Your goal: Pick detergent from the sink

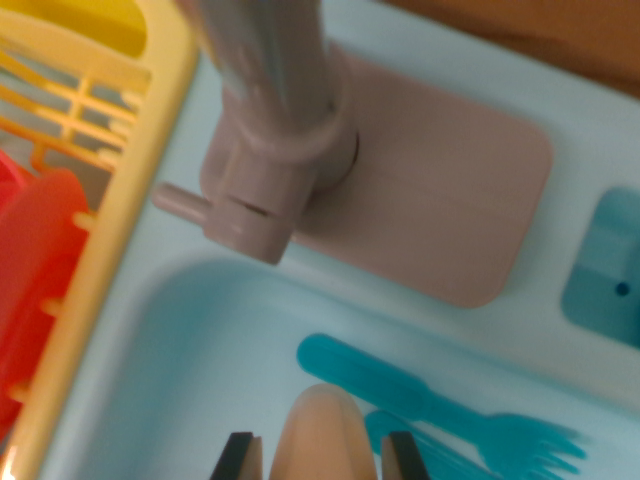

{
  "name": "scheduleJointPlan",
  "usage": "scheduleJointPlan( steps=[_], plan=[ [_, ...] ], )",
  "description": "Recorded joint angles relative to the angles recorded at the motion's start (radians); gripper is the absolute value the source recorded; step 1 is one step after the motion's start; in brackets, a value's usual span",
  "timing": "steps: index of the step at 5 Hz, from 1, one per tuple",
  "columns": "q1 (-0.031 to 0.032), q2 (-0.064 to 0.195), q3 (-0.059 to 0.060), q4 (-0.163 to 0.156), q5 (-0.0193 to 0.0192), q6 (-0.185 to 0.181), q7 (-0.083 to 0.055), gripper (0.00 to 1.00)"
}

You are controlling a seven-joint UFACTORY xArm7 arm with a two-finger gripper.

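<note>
Two claw (324, 455) fingers clamp peach detergent (324, 430) bottle, above sink (190, 340) basin.

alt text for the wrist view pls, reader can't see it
The claw straddles a peach-coloured detergent bottle held above a pale blue sink, one finger on each side, beside a teal fork. Behind stand a mauve faucet on its base plate and, at the wrist view's left, a yellow dish rack holding red plates.

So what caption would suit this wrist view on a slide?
Black fingers flank a peach detergent bottle held over the pale blue sink, beside a teal fork, below the faucet.
</note>
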Motion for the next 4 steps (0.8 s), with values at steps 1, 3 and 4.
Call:
scheduleJointPlan(
  steps=[1, 3, 4],
  plan=[
    [0.0, -0.012, 0.0, 0.028, -0.0029, 0.04, 0.004, 1.0],
    [0.0, -0.026, -0.001, 0.058, -0.006, 0.083, 0.008, 1.0],
    [0.0, -0.026, -0.001, 0.058, -0.006, 0.083, 0.008, 1.0]
  ],
)
